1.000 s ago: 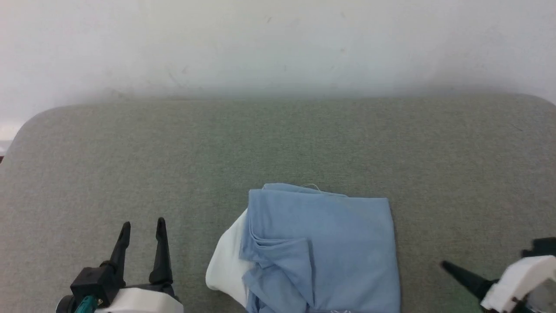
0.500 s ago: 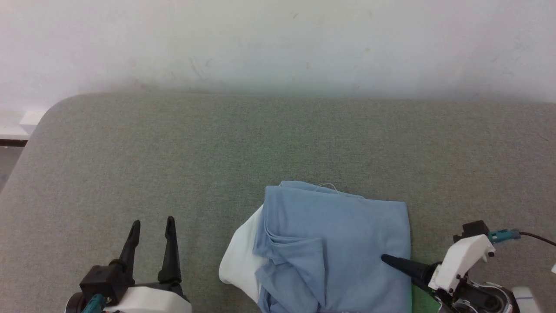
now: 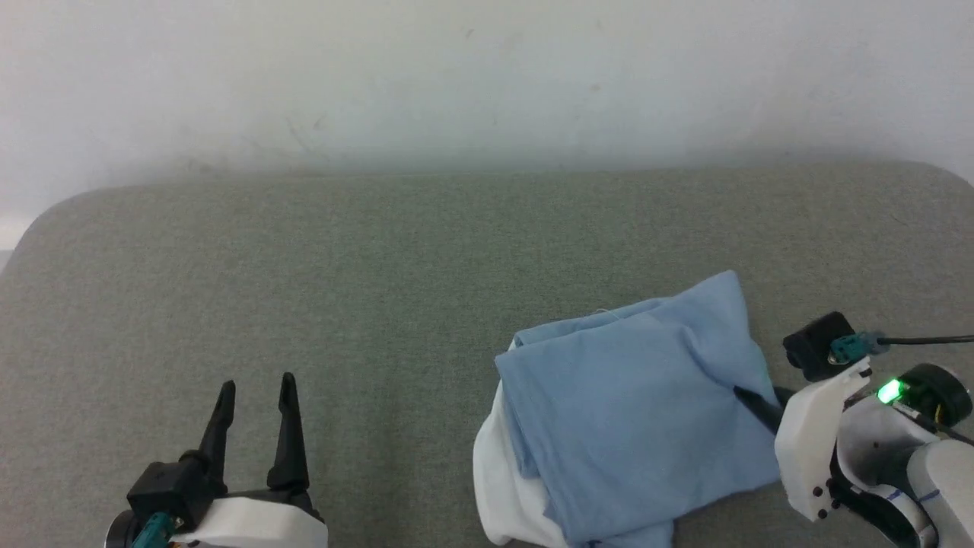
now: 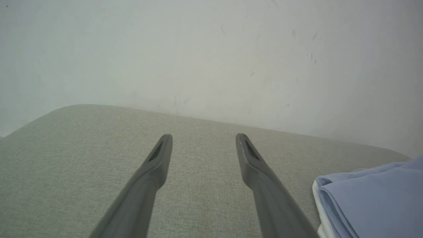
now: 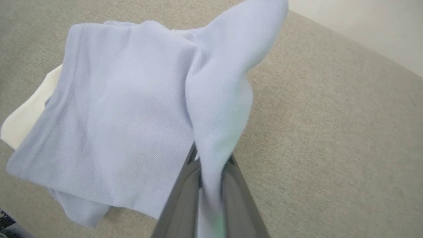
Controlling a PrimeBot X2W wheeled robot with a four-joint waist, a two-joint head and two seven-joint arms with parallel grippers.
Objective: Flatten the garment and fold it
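In the head view, the garment (image 3: 639,411) lies bunched in a rough stack close to the near edge of the grey-green surface (image 3: 380,251), right of its middle, with a white layer (image 3: 494,487) showing under its left side. The right gripper (image 3: 752,405) reaches into the bundle's right side, while the left gripper (image 3: 256,382) hovers toward the near left corner, well apart from the cloth. In the left wrist view, we see those jaws spread wide with nothing between them, the blue fabric off to one side. In the right wrist view, the jaws are clamped on a pinch of the garment, and a fold rises from them. We judge this to be the flattening step. The next move calls for drawing that fold outward, with the left gripper pinning or taking the far side, so the bundle opens instead of dragging.
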